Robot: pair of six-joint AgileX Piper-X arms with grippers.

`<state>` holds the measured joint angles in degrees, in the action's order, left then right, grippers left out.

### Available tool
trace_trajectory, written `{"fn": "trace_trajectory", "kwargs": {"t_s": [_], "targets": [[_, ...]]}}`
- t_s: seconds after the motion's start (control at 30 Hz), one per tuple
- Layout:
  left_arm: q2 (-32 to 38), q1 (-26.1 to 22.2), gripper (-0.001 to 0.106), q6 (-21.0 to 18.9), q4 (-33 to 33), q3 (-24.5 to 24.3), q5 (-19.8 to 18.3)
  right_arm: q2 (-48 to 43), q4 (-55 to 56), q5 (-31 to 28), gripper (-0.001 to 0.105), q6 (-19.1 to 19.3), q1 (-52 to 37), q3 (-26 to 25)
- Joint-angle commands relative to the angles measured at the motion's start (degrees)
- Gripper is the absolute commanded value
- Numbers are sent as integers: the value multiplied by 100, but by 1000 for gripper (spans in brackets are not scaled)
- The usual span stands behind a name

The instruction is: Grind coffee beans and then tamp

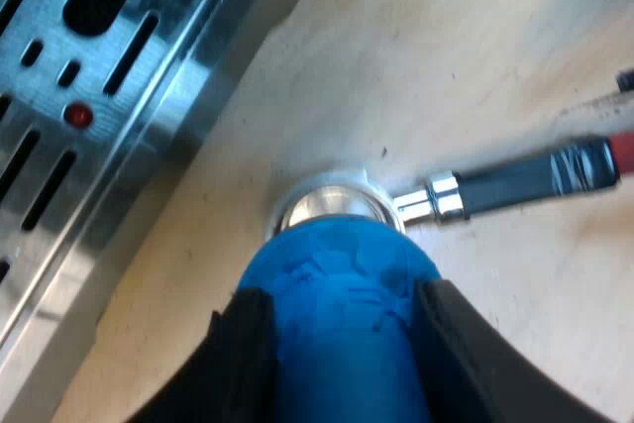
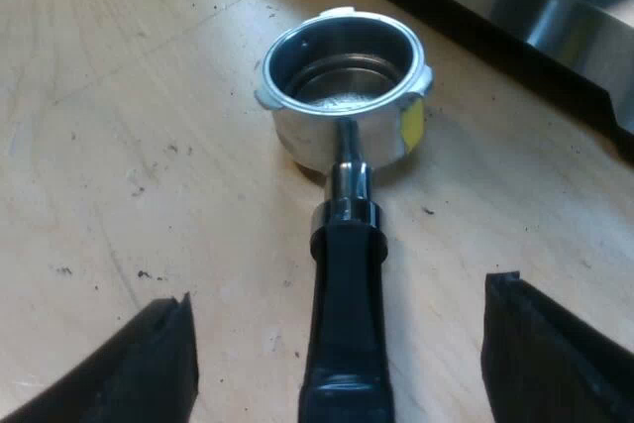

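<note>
Two black fingers (image 1: 243, 354) of my left gripper (image 1: 342, 294) are clenched on a blue tamper (image 1: 342, 269), one finger on each side of its body. Beyond the tamper's end the portafilter (image 1: 322, 200) lies on the wooden table (image 1: 446, 47). The tamper hides part of its round basket, and I cannot tell whether the two touch. The portafilter's dark handle (image 1: 525, 177) runs away from the basket, low along the table, to a red end (image 1: 622, 149). Near the basket is the espresso machine's slotted metal drip tray (image 1: 89, 76), with a small red dot (image 1: 77, 115) among the slots.

My right gripper (image 2: 342, 294) is released. Its fingers (image 2: 158, 364) stand wide apart, one on either side of the handle (image 2: 347, 344) and clear of it. The basket (image 2: 327, 141) sits mouth up on the table (image 2: 129, 116), showing bright metal inside and a yellow sticker (image 2: 413, 124) on its outer wall. Dark specks (image 2: 144, 274) dot the wood. The machine's metal base (image 2: 555, 7) stands just beyond the basket.
</note>
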<state>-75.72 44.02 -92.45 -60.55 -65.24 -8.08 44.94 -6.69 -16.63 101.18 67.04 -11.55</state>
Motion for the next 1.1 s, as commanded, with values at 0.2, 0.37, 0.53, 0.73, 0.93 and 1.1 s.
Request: {"fn": "trace_trajectory", "kwargs": {"t_s": [0.2,0.37,0.53,0.73,0.93,1.1], "targets": [[711,-29,0,-21,-227,340,562,-38,-43,15,63,14,-18,-9],[1123,-319,0,-215,-227,772,576,-38,-65,15,63,14,-18,-9],[1667,-1260,0,-164,-227,1233,489,-38,-306,15,63,14,-18,-9],[1934,-2040,0,-2,-227,1571,329,-38,-469,15,63,14,-18,-9],[1936,-2772,0,61,489,2371,329,-38,-469,15,63,14,-18,-9],[1823,-2808,0,113,928,2833,329,-38,-469,15,63,14,-18,-9]]}}
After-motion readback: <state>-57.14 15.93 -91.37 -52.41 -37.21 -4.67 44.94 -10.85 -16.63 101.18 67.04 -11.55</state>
